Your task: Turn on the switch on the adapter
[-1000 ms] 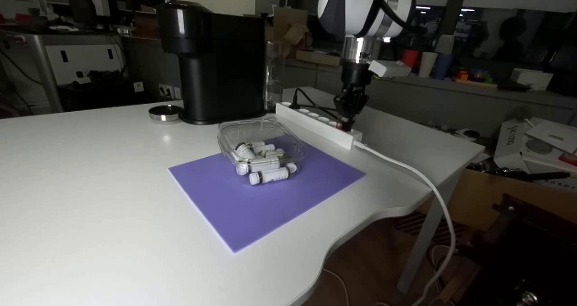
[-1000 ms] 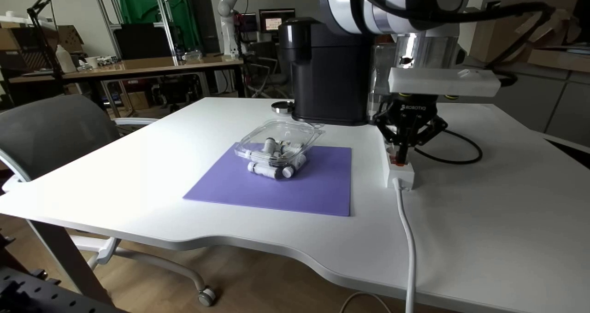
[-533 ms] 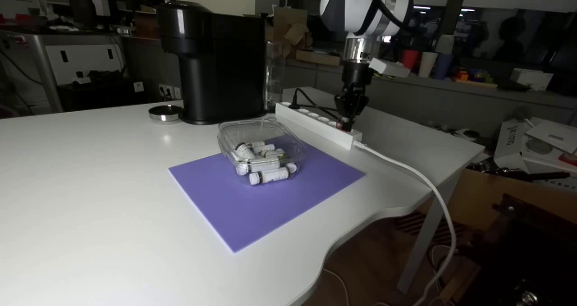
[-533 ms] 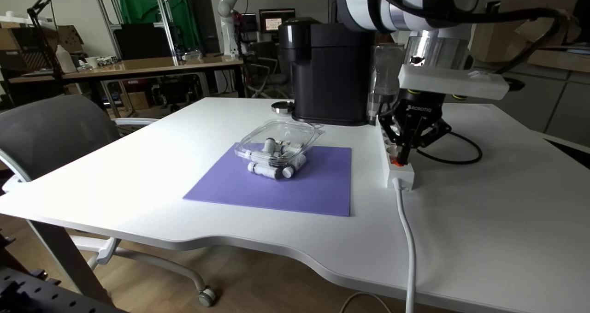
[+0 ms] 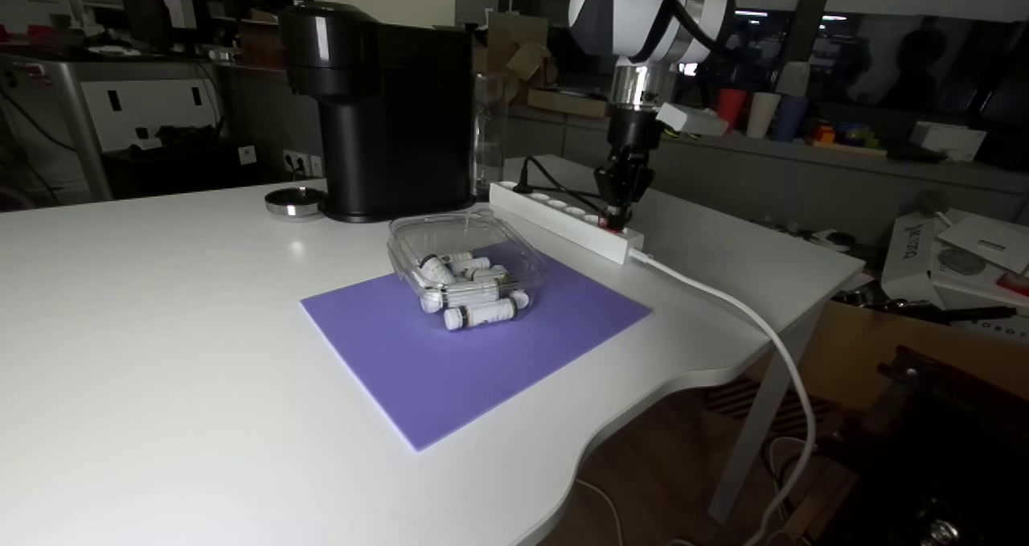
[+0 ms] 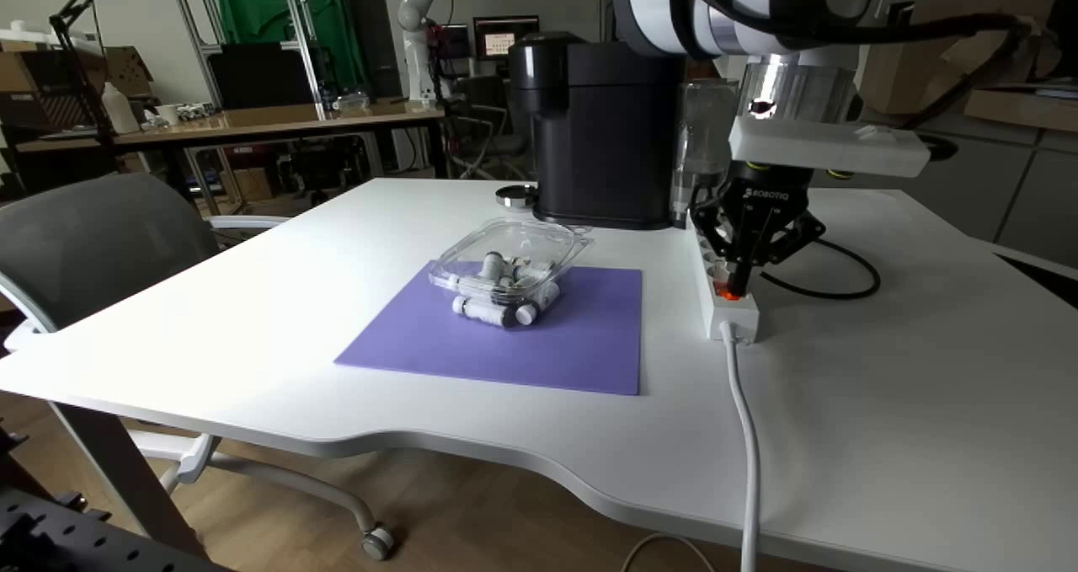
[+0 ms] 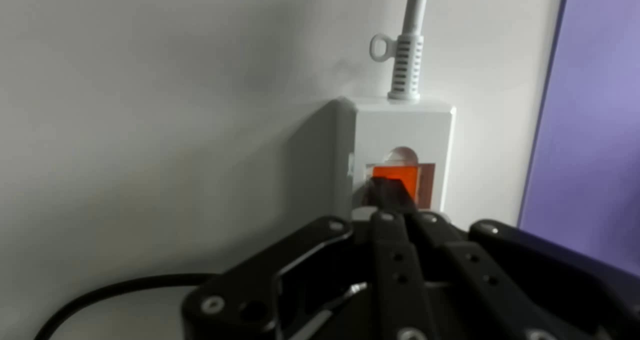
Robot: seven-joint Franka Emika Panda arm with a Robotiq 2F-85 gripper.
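The adapter, a long white power strip (image 5: 563, 224), lies on the table in both exterior views (image 6: 731, 323). Its cable end also shows in the wrist view (image 7: 400, 124). The switch (image 7: 404, 172) near that end glows orange-red, also in an exterior view (image 6: 724, 292). My gripper (image 7: 392, 186) points down with its fingers shut together and nothing between them. In both exterior views its tips (image 5: 616, 221) are at the switch, seemingly touching it (image 6: 739, 289). The fingertips hide the switch's lower left part in the wrist view.
A black plug (image 5: 523, 182) sits in the strip's far socket. A white cable (image 5: 723, 295) runs over the table edge. Beside the strip is a purple mat (image 5: 450, 377) with a clear container (image 5: 514, 244) of small bottles. A tall black machine (image 5: 418, 120) stands behind.
The switch looked dark red a second ago and glows orange now. The arm leaned over slightly, with the tips staying at the switch. The strip shifted very slightly.
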